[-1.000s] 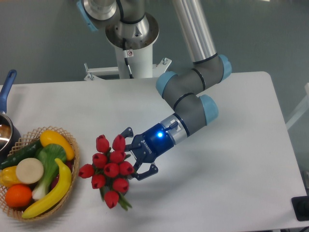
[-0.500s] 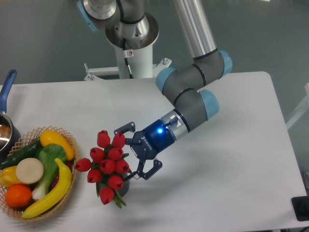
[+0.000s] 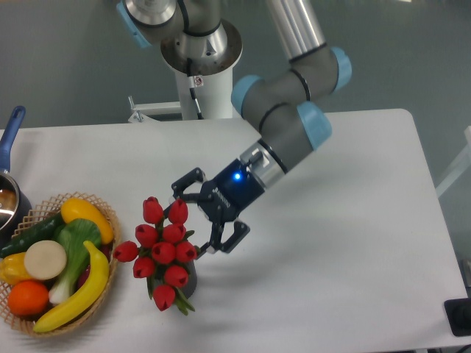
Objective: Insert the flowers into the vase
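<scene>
**Tool spread beside the tulips standing in the vase**

Fixed camera: The tool (image 3: 200,215) hung over the white bench (image 3: 331,257) with its two dark fingers spread wide, nothing between them. One fingertip (image 3: 185,182) lay toward the back of the bench, the other (image 3: 229,241) toward the front. A blue light glowed on the tool's body, and the grey arm with pale blue joint caps rose away behind it toward the mounting post.

The flowers (image 3: 162,251) stood just beside the tool, on the side its fingers faced, their red buds bunched together and nearly touching the fingers; whether there was actual contact could not be told. Below the buds, a little of the dark vase (image 3: 188,283) showed, mostly hidden by the blooms and green leaves, which spread wider than the vase itself. The stems went down into it.

Farther out on that same side, right next to the flowers, sat a wicker basket (image 3: 110,220) of plastic fruit and vegetables. Past the basket, at the frame's edge, a metal pot (image 3: 9,200) with a blue handle was partly visible.
</scene>
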Motion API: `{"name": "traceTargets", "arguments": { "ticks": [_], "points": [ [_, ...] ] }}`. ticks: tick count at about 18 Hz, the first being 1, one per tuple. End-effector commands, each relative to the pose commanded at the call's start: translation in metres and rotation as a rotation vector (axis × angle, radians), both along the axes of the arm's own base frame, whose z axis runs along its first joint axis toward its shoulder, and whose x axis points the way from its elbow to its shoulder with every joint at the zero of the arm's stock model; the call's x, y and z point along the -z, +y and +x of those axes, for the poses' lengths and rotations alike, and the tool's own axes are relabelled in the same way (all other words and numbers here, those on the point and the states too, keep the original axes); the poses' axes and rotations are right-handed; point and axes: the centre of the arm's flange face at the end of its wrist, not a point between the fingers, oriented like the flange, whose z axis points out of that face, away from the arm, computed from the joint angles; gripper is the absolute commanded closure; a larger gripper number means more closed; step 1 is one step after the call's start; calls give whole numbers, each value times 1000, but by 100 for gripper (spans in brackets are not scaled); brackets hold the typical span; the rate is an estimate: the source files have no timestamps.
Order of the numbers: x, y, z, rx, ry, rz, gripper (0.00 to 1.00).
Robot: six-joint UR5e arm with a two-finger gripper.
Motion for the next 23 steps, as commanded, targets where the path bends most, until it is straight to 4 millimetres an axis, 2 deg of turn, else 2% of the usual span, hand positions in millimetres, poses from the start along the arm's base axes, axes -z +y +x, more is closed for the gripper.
{"name": "traceTargets", "arguments": {
  "ticks": [6, 10, 14, 18, 23],
  "points": [
    [-48, -36, -6, -171, 335, -299, 0],
    [-104, -58, -7, -264, 505, -401, 0],
    [-146, -87, -20, -258, 556, -538, 0],
    [-169, -124, -42, -174, 623, -604, 0],
    [-180, -178, -65, -70, 647, -657, 0]
  ]
}}
